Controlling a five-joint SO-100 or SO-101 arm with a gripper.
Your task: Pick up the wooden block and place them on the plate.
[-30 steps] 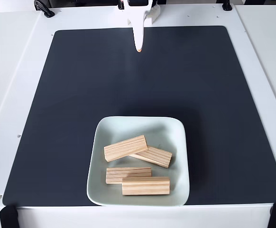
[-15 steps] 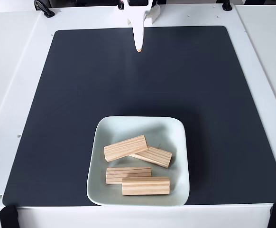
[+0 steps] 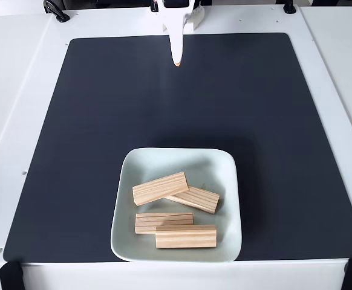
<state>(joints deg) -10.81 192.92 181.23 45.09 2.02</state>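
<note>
- All four wooden blocks [image 3: 160,188] sat in the plate [image 3: 222,162] near the mat's [image 3: 103,109] front edge, so the job looked done.
- The gripper [image 3: 176,62] hung over the mat's back edge, fingers closed, holding nothing.

I see four wooden blocks [image 3: 175,211] lying flat in the plate [image 3: 227,169] — pale pine, grain showing. The upper two overlap, the lower two touch — plate near the mat's front edge.

Bare dark mat [image 3: 103,109] betw. fingers [image 3: 176,57] & block-filled plate [image 3: 227,163].
</note>
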